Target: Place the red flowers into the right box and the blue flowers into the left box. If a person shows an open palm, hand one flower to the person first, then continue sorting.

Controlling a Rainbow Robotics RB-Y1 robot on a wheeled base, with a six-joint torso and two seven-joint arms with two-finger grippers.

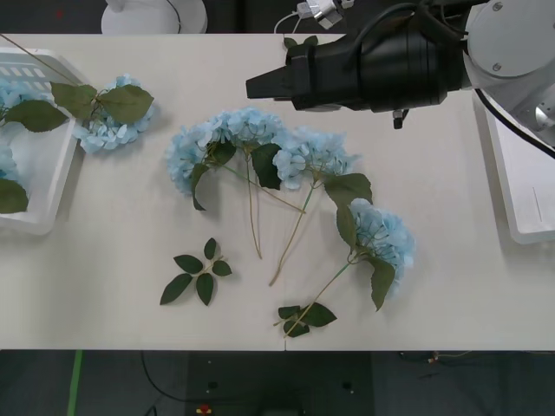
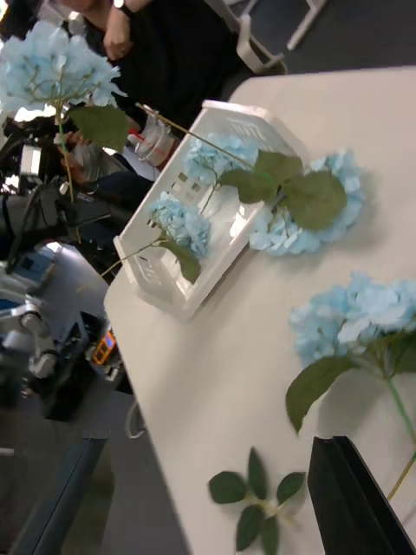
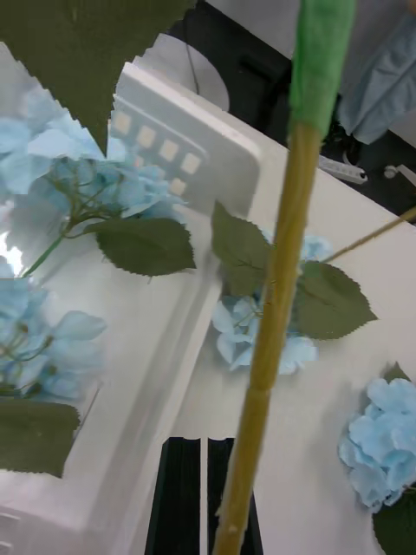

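At the far left of the front view sits the left box [image 1: 39, 186], with blue flowers [image 1: 13, 91] already lying in it. 1 head [image 1: 111, 128] droops over its rim onto the table [image 1: 113, 225].

The left gripper [image 3: 204, 451] hangs above that box. In the left wrist view its 2 black fingers [image 3: 180, 494] are pressed close together, and they appear to pinch the stalk of a raised flower [image 3: 276, 286]. In the right wrist view, the pale head of this flower stands high in the upper left.

In the middle of the front view, 4 more blue heads [image 1: 247, 128] lie in a fan with their stalks crossing. A loose leaf sprig [image 1: 198, 273] lies below them to the left, and a 2nd sprig [image 1: 303, 317] lies lower centre.

At the upper right, the right gripper [image 1: 264, 85] reaches in over the table's far edge, just above the fan. It is partly open. The right box [image 1: 531, 204] lies at the right edge, and the part in sight holds nothing.

The risks I judge:
- **Release over the box:** The long stalk could tip the raised flower over the rim, like the drooping one, or its leaves could snag flowers already inside.
- **Picking from the fan:** Lifting 1 stalk may drag its neighbours along, because they overlap.
- **Loose sprigs:** A grasp aimed low may catch a sprig instead of a flower.
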